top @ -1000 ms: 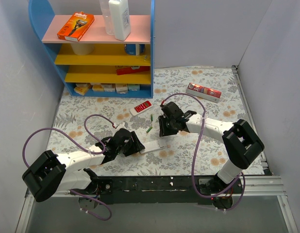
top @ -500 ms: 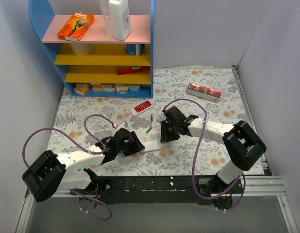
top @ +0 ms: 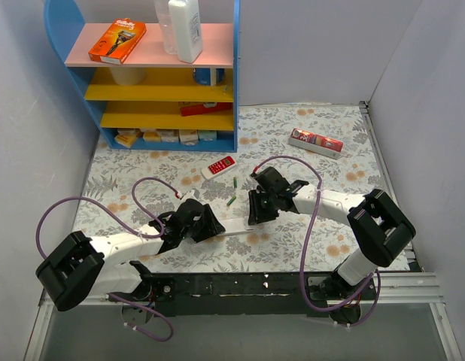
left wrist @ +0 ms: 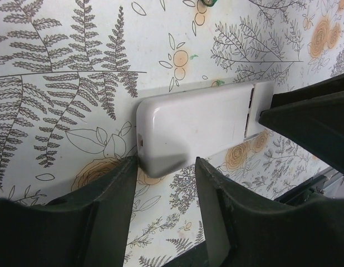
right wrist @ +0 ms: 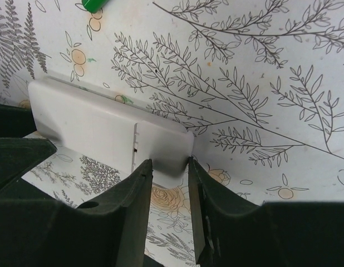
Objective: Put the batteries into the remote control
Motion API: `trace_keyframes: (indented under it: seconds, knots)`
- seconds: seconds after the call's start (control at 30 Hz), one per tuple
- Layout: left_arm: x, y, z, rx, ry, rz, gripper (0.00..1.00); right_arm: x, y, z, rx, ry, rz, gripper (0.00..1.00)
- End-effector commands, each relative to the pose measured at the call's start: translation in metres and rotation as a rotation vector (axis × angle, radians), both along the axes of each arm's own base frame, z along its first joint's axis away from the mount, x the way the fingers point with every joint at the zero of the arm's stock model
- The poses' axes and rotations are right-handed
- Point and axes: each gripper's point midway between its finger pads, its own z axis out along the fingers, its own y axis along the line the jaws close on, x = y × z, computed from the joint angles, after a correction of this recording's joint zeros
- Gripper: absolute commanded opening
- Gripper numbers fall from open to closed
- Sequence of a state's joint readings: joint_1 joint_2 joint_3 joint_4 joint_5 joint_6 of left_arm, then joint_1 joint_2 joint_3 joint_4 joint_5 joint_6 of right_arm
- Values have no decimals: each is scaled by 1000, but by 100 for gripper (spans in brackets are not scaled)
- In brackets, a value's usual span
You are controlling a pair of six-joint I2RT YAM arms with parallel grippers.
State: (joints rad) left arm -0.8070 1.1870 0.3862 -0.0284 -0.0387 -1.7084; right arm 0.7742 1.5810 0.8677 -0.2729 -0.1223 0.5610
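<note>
The remote control [top: 234, 228] lies face down, its plain white back up, between my two grippers. In the left wrist view the remote control [left wrist: 200, 125] has its near corner poking between the tips of my left gripper [left wrist: 166, 161]. The jaws are parted; one fingertip [left wrist: 130, 164] touches the remote's end. My right gripper [right wrist: 169, 161] stands at the other end [right wrist: 161, 142], jaws parted. One tip overlaps the back cover and the other sits at the end edge. Two green batteries [top: 231, 201] [top: 237, 183] lie loose beyond the remote.
A red remote [top: 219, 165] lies farther back, and a red-and-white box [top: 315, 141] sits at the back right. A blue shelf unit [top: 165, 75] with boxes and bottles fills the back left. Purple cables loop over the floral cloth beside both arms.
My right gripper has come down and nearer, from beside the batteries to the remote's right end. Both pairs of jaws have narrowed slightly. The left arm has hardly moved.
</note>
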Motion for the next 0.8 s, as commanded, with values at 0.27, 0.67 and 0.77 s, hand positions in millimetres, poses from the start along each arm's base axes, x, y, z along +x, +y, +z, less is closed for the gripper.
trace_keyframes:
  seconds: [0.27, 0.67, 0.77]
  knots:
    - [-9, 6, -13, 32, 43, -14, 42, -16, -12, 1, -48, 18, 93, 38]
    - [-8, 4, -15, 36, 52, -14, 42, -16, 1, 9, -14, -6, 164, 38]
    - [-8, 4, -15, 36, 51, -20, 42, -19, 7, 5, -2, 13, 180, 38]
